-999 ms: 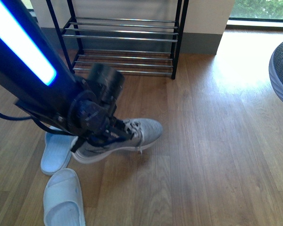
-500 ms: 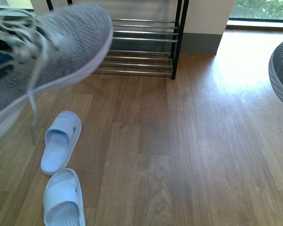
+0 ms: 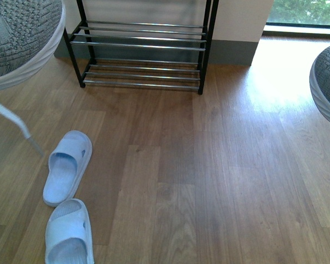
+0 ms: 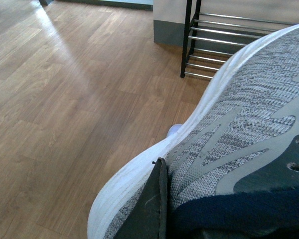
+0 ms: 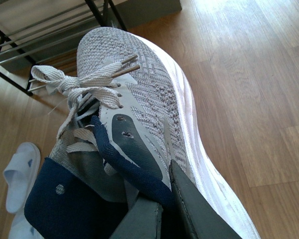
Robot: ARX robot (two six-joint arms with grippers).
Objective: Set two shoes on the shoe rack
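Observation:
One grey sneaker hangs high at the front view's top left, a lace dangling below it. My left gripper is shut on its navy collar; in the left wrist view the grey knit side and white sole fill the lower right of the picture, with one dark finger outside the shoe. The other grey sneaker shows at the right edge, held off the floor. My right gripper is shut on its collar by the tongue, toe pointing toward the shoe rack. The rack stands against the far wall, its visible chrome rods bare.
Two pale blue slippers lie on the wooden floor at the near left. Both slippers also show to the left of the right shoe. A bright window and a sunlit floor patch sit right of the rack.
The left sneaker was lifted from the floor beside the slippers and has risen up and to the left, out to the frame's corner. The right sneaker has barely moved.

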